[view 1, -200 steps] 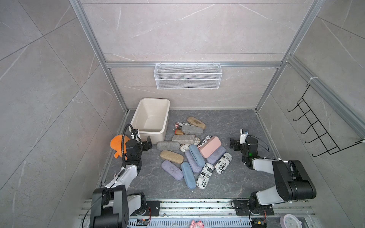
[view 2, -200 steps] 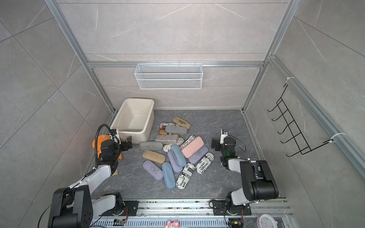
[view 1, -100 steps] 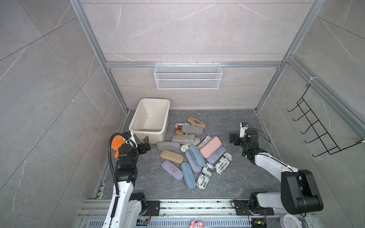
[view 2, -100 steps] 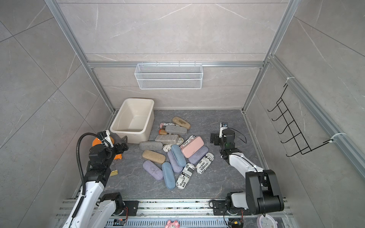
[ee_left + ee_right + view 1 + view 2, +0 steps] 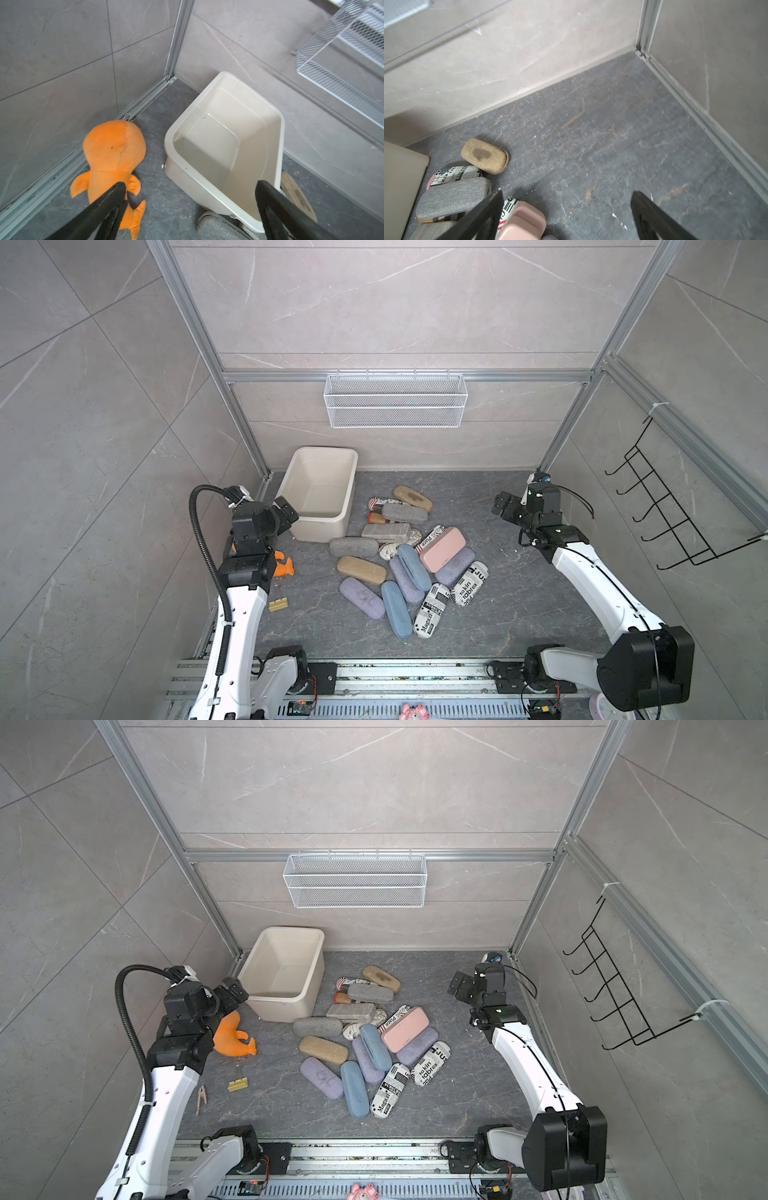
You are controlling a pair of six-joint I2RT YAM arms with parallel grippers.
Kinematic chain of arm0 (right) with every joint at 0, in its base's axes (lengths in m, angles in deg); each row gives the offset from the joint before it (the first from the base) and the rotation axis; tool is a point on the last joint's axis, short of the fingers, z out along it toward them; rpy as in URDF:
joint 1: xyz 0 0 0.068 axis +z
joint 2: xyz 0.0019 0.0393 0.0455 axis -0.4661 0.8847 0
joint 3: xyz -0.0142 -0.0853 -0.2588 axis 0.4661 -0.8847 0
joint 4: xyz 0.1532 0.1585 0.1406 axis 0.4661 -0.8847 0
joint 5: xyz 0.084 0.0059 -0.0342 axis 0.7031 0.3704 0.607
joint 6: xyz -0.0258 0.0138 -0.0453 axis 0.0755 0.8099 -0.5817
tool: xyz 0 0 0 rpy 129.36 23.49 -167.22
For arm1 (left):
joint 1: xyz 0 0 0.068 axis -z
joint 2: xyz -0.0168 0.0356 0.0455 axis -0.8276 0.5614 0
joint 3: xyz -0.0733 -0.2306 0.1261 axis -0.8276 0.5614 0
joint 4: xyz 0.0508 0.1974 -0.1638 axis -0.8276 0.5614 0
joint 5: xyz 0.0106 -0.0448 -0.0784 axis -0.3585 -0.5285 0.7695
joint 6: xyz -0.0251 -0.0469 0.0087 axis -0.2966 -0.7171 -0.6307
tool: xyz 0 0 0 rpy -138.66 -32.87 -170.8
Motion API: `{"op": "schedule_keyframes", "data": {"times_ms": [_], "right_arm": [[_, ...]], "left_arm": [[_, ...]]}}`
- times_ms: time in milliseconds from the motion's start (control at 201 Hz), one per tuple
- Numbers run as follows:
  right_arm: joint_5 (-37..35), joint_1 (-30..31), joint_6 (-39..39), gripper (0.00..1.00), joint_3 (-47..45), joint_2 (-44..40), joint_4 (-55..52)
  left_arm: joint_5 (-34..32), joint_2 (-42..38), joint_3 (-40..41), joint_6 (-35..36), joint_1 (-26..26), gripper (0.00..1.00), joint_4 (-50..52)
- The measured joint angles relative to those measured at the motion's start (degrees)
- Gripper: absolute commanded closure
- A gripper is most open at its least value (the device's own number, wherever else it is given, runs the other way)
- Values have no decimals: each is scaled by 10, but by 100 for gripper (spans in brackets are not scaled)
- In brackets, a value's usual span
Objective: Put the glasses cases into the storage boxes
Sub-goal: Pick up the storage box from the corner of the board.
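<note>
Several glasses cases lie heaped mid-floor in both top views, among them a pink one [image 5: 441, 548], a tan one [image 5: 360, 569] and a newspaper-print one [image 5: 468, 584]. The cream storage box [image 5: 320, 529] stands empty at the back left. My left gripper [image 5: 286, 512] hovers open by the box's near left corner; its wrist view shows the box rim [image 5: 169, 135] and a grey case [image 5: 216, 226] beneath the open gripper [image 5: 190, 184]. My right gripper [image 5: 500, 506] hangs open, holding nothing, at the back right; below this gripper [image 5: 567, 192] are bare floor and the pink case [image 5: 525, 222].
An orange plush toy [image 5: 230, 1038] lies left of the box, under the left arm. A small yellow piece [image 5: 238, 1084] and a peg [image 5: 201, 1098] lie on the floor nearby. A wire mesh basket [image 5: 395, 402] hangs on the back wall, a black hook rack [image 5: 665, 514] on the right wall.
Both arms have lifted and stretched out from their low folded poses. The left gripper rose from beside the plush toward the box; the right gripper rose almost straight up.
</note>
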Motion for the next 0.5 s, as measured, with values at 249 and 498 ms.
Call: {"op": "schedule_keyframes", "data": {"times_ms": [249,498], "right_arm": [[71,2,3,28,6,0,-41],[106,52,-1,42,18,5,-72]], "left_arm": [[-22,112,-92,6,0,9,59],[-42,248,-200,40,-10,13,116]]}}
